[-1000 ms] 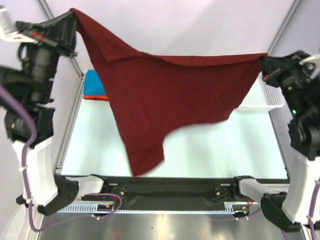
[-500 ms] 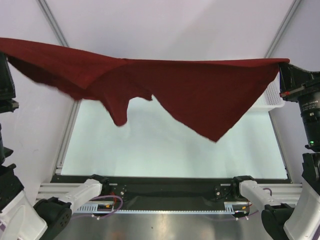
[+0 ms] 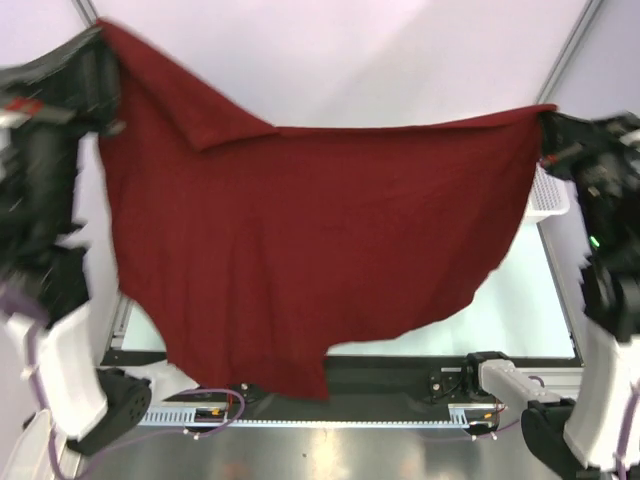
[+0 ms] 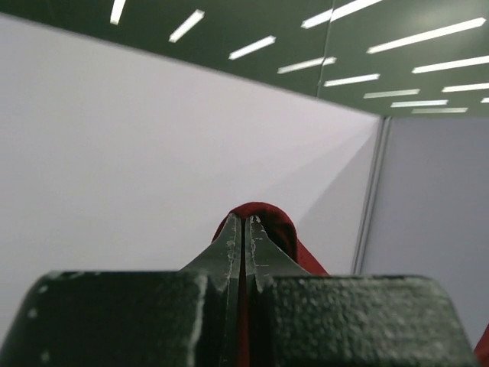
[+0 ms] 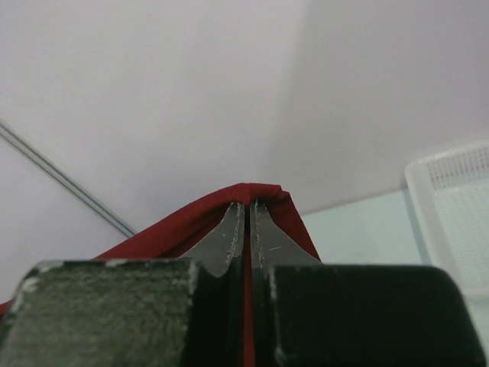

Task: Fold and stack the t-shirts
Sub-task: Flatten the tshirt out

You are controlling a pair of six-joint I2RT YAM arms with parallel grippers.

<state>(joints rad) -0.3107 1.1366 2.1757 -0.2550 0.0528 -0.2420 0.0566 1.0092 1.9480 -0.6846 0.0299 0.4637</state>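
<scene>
Two wrist views show left fingers and right fingers clamped on maroon t-shirt, overhead seemingly spread.

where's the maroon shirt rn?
In the top view the maroon t-shirt hangs spread over the table, its upper corners pinched by the left pincer at far left and the right pincer above the white basket.

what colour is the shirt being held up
Plain dark maroon red; the shirt shows best in the top view.
</scene>
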